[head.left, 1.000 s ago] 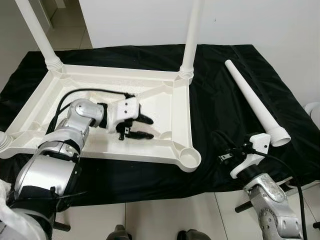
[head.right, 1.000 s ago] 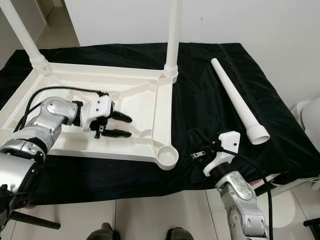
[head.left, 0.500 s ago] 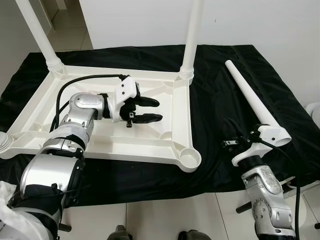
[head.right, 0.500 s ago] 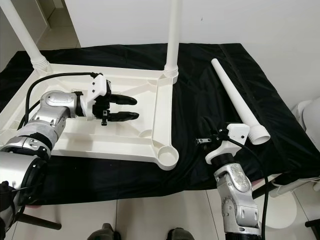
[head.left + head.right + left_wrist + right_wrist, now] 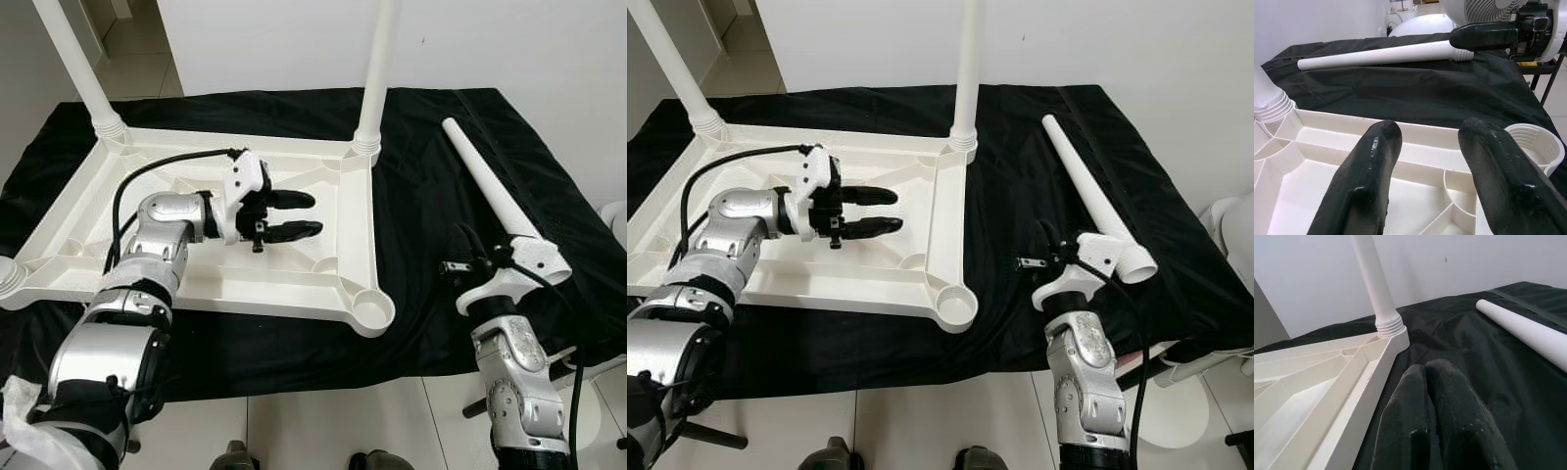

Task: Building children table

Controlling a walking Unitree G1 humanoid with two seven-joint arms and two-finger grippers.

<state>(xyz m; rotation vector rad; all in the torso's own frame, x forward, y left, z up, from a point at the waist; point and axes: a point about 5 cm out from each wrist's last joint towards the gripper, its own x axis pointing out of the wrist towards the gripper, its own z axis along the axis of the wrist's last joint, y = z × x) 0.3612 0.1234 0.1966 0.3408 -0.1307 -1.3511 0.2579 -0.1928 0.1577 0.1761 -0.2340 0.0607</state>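
The white tabletop [image 5: 338, 201] lies upside down on a black cloth. Two white legs [image 5: 377, 59] [image 5: 73, 59] stand screwed into its far corners. The near right corner socket [image 5: 370, 311] holds no leg. A loose leg [image 5: 487, 181] lies on the cloth to the right. My left gripper [image 5: 313, 213] hovers open over the tabletop's underside, holding nothing; its fingers [image 5: 1366, 186] point toward the loose leg [image 5: 1376, 56]. My right gripper [image 5: 462, 245] is shut and holds nothing. It hovers over the cloth just left of the loose leg's wide end [image 5: 544, 259].
The black cloth [image 5: 431, 196] covers the whole work surface, with a white wall behind it. Tiled floor runs along the near edge. A white rounded object [image 5: 1234, 235] stands past the right edge. A ribbed socket [image 5: 5, 279] shows at the tabletop's near left corner.
My left gripper rose and moved toward the far right of the tabletop, then held. My right arm swung right, closer to the loose leg's wide end.
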